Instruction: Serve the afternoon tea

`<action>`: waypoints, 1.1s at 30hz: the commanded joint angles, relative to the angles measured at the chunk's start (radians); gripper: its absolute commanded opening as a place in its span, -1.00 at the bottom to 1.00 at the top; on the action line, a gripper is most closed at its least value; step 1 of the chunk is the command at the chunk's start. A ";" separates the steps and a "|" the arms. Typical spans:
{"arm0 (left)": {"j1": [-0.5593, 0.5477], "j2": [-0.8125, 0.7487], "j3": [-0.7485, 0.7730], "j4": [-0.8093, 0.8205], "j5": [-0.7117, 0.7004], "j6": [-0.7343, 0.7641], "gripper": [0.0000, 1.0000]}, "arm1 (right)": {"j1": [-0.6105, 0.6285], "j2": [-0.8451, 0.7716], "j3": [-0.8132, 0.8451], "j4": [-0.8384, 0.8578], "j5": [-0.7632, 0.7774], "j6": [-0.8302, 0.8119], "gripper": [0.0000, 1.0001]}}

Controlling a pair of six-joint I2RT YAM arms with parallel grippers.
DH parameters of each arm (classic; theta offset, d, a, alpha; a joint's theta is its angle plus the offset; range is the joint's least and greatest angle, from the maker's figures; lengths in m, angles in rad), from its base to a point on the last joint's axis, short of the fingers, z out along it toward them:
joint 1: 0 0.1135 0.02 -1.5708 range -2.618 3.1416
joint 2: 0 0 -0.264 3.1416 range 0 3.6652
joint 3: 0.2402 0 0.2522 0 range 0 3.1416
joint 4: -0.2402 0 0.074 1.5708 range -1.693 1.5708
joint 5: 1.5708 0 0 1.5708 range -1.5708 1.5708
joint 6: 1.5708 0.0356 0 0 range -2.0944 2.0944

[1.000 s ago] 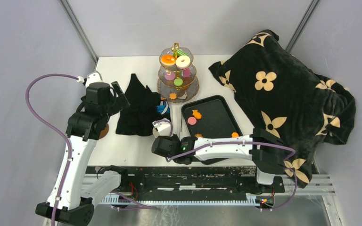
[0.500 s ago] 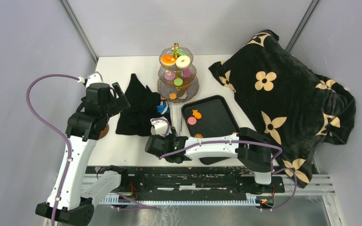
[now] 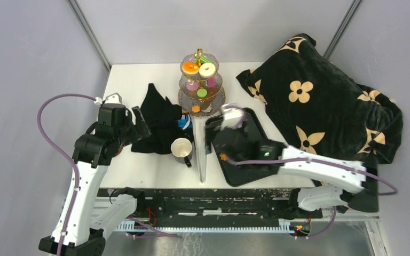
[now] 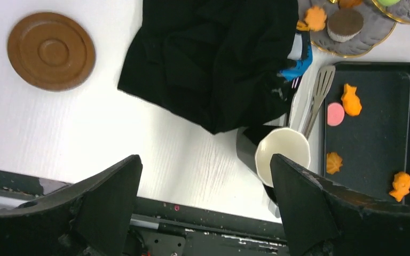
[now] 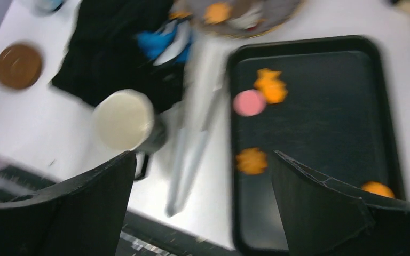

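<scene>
The treats are small, bright toy pieces. An orange donut [image 3: 190, 68] and a white donut [image 3: 207, 70] are sitting on the top tier of the tiered stand [image 3: 184, 98], with pink and green discs showing on the tiers below. Orange cookies [image 4: 351, 100] and a pink disc [image 4: 335, 113] are lying loose on the black tray [image 4: 379, 138]. The right gripper [image 3: 229, 119] is hanging over the tray's far left corner, just in front of the stand, its fingers standing wide apart with nothing between them; the loose cookies and disc are lying below it on the tray. The left gripper [image 4: 204, 160] is likewise gaping and holding nothing, hovering by the black cloth [image 4: 213, 58], well apart from stand and tray. The top view is hiding much of the tray behind the right arm. The left wrist view is showing it sharply: three cookies, the disc, tongs [image 4: 315, 101] and a mug [image 4: 282, 156] beside its left edge, and a brown saucer [image 4: 51, 50] on the table [image 4: 42, 122]. The right wrist view is smeared but is showing the same tray pieces.
</scene>
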 commanded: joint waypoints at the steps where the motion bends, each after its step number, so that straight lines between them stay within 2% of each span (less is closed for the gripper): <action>1: -0.019 -0.069 -0.079 -0.083 0.088 -0.120 0.90 | -0.204 -0.199 -0.121 -0.164 0.089 -0.032 1.00; 5: -0.054 -0.113 -0.184 -0.067 0.106 -0.197 0.84 | -0.344 -0.321 -0.157 -0.188 0.076 -0.083 1.00; 10: -0.148 -0.089 -0.239 0.010 0.034 -0.274 0.84 | -0.376 -0.326 -0.139 -0.208 0.061 -0.100 0.99; 13: -0.309 -0.011 -0.215 0.030 -0.092 -0.344 0.85 | -0.377 -0.312 -0.133 -0.219 0.039 -0.089 1.00; 15: -0.477 0.059 -0.157 0.003 -0.216 -0.438 0.89 | -0.377 -0.307 -0.131 -0.233 0.036 -0.075 1.00; 17: -0.559 0.100 -0.105 -0.041 -0.302 -0.501 0.93 | -0.378 -0.314 -0.131 -0.245 0.037 -0.071 0.99; 22: -0.653 0.151 -0.117 -0.011 -0.282 -0.588 0.93 | -0.380 -0.334 -0.141 -0.256 0.054 -0.072 1.00; 27: -0.799 0.218 -0.176 0.023 -0.307 -0.780 0.90 | -0.383 -0.351 -0.126 -0.288 0.104 -0.087 1.00; 33: -0.842 0.327 -0.185 0.059 -0.257 -0.866 0.88 | -0.390 -0.389 -0.126 -0.297 0.115 -0.116 1.00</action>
